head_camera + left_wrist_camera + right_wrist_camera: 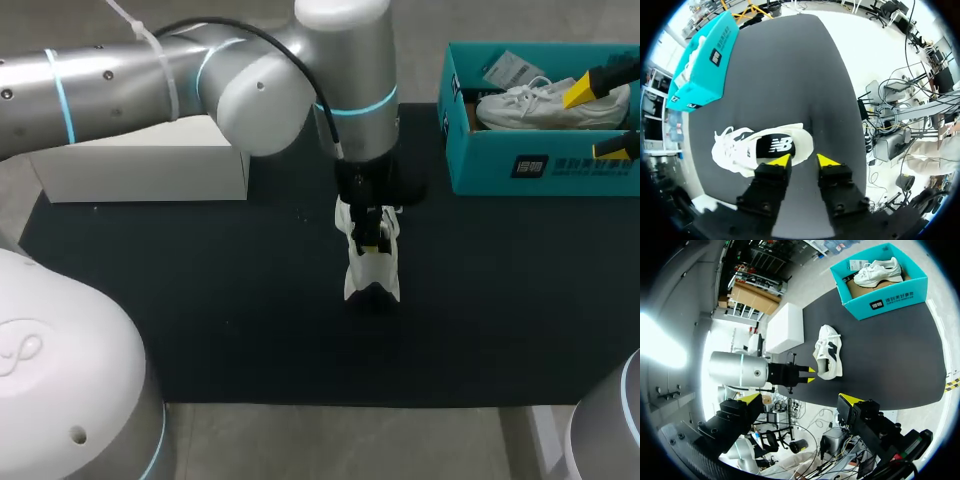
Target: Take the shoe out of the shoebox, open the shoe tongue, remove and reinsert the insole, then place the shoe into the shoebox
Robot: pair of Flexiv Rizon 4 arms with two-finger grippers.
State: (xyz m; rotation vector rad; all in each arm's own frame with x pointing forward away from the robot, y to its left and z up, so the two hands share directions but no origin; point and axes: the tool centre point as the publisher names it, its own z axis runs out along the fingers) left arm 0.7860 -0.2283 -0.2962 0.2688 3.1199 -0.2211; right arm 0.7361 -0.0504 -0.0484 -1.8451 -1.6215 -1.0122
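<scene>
Hovering at the heel of the white shoe (372,262) lying mid-table (200,300), your left end effector (802,160) with fingers apart, teal shoebox (540,160) at the far right holding a second shoe (545,105), your right end effector (801,398) spread wide, well apart from both shoes.

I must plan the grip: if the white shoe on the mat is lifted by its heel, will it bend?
The white shoe probably keeps its shape: it looks thick-soled. The soft heel collar may fold when pinched. Its loose laces could dangle and snag.
</scene>
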